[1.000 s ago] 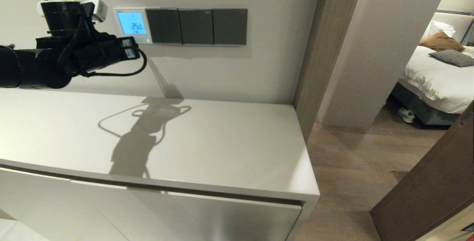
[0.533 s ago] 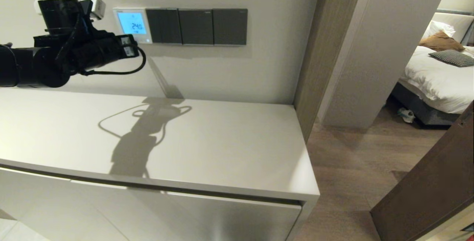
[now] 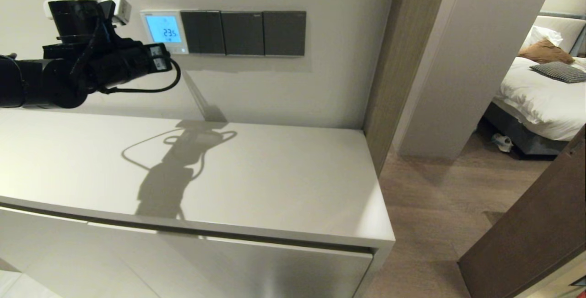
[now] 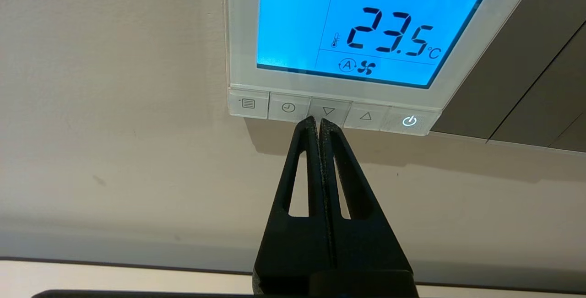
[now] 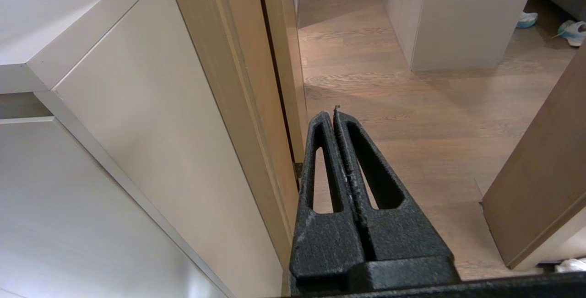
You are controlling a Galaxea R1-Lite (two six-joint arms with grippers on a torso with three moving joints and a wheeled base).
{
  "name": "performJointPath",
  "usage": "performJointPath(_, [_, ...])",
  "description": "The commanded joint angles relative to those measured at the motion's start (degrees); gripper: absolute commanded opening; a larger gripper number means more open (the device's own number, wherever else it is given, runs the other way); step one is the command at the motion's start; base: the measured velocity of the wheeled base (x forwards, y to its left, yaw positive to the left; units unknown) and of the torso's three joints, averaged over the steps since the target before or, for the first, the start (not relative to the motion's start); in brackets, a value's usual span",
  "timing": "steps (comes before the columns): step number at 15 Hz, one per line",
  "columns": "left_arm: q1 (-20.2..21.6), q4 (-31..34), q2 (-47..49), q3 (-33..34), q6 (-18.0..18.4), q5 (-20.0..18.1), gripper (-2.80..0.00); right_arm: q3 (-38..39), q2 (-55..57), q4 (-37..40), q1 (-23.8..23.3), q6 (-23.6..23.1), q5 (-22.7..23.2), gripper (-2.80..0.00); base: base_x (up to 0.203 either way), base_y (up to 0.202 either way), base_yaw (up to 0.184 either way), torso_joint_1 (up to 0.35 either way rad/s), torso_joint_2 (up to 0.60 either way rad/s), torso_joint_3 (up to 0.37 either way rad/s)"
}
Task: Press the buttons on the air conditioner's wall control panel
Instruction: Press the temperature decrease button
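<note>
The white wall control panel point(image 3: 164, 30) has a lit blue screen reading 23.5 point(image 4: 389, 37). Below the screen is a row of buttons: menu point(image 4: 247, 103), clock point(image 4: 288, 107), down arrow point(image 4: 328, 111), up arrow point(image 4: 365, 116) and a lit power button point(image 4: 409, 121). My left gripper point(image 4: 318, 121) is shut and empty, its tips at the lower edge of the down-arrow button. In the head view the left arm point(image 3: 91, 67) reaches to the panel. My right gripper point(image 5: 333, 114) is shut and empty, parked low beside the cabinet.
Three dark switch plates point(image 3: 242, 32) sit to the right of the panel. A white cabinet top point(image 3: 274, 183) lies below the wall. A wooden door frame point(image 3: 389, 60) and an open doorway to a bedroom with a bed point(image 3: 540, 96) are on the right.
The screen reading fell from 25.0 to 24.0 to 23.5. The left arm hardly moved, staying at the panel's button row.
</note>
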Motion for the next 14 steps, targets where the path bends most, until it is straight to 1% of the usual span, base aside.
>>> performJointPath(1, [0.0,-0.1,-0.2,0.1,0.0,0.0,-2.8,0.1,0.1,0.0,0.0,0.0,0.0,-2.8,0.0,0.0,0.0,0.0,0.0,0.0])
performJointPath(6, [0.0,-0.1,-2.2,2.3,-0.1,0.0,-2.8,0.1,0.1,0.0,0.0,0.0,0.0,-2.8,0.0,0.0,0.0,0.0,0.0,0.0])
performJointPath(10, [0.0,-0.1,-5.1,4.4,-0.1,-1.1,-2.8,0.1,0.1,0.0,0.0,0.0,0.0,-2.8,0.0,0.0,0.0,0.0,0.0,0.0])
performJointPath(14, [0.0,-0.1,-6.4,5.8,-0.1,-1.1,-2.8,0.1,0.1,0.0,0.0,0.0,0.0,-2.8,0.0,0.0,0.0,0.0,0.0,0.0])
